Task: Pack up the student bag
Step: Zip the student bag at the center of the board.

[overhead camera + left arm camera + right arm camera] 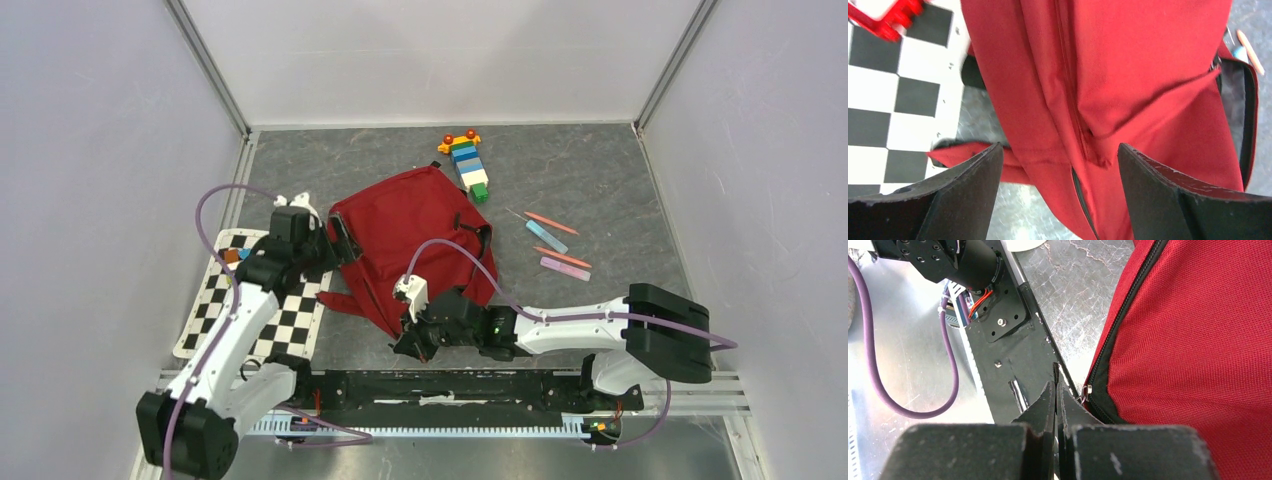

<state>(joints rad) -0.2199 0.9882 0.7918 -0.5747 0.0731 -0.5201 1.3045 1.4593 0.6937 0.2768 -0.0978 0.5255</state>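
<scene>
Backpack point(410, 240): dark red, lying flat on the middle of the worktop point(600, 180), with its near corner reaching toward the near edge. A black-edged opening shows on its right side.

Left hand point(335, 242): at the left side of the backpack. The left wrist view shows its fingers point(968, 195) spread wide apart, with the red fabric and a zip seam between and beyond them. Nothing is clamped.

Right hand point(415, 340): at the near corner of the backpack. Its fingers point(1045, 405) are pressed together, tips over the black base rail point(1013, 355). A small metal zip ring point(1087, 390) sits just beside them, on the backpack's black zip line. Whether anything is pinched between the fingers cannot be told.

Checkerboard point(230, 310): flat by the near-left corner, partly under the left arm.

Toy block stack point(467, 162): near the far edge, just beyond the backpack.

Pens point(555, 245): several, loose, toward the right edge, apart from the backpack.
</scene>
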